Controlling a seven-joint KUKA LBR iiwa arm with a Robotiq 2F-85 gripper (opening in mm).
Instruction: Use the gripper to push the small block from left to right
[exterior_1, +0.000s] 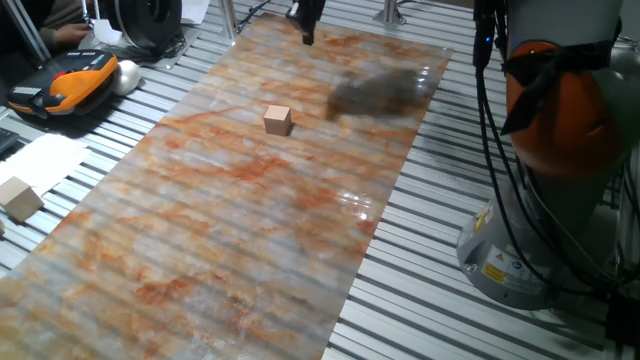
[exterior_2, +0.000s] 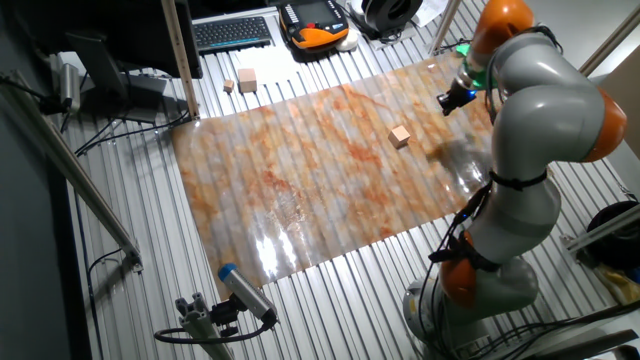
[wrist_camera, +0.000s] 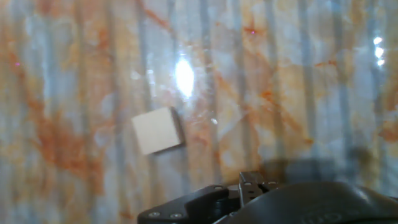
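Note:
The small block (exterior_1: 278, 120) is a tan wooden cube resting on the marbled orange-grey sheet (exterior_1: 230, 230), toward its far end. It also shows in the other fixed view (exterior_2: 400, 136) and in the hand view (wrist_camera: 158, 130). My gripper (exterior_1: 308, 38) hangs above the far edge of the sheet, clearly apart from the block and not touching it. In the other fixed view the gripper (exterior_2: 447, 99) sits beyond the block with a green ring glowing above it. Its dark fingers (wrist_camera: 251, 184) look pressed together with nothing between them.
A larger pale wooden block (exterior_1: 20, 198) lies off the sheet on the slatted table at the left. An orange-black pendant (exterior_1: 70, 85) sits at the far left. The arm's base (exterior_1: 540, 230) stands off the sheet's right edge. A dark shadow (exterior_1: 380, 92) falls right of the block.

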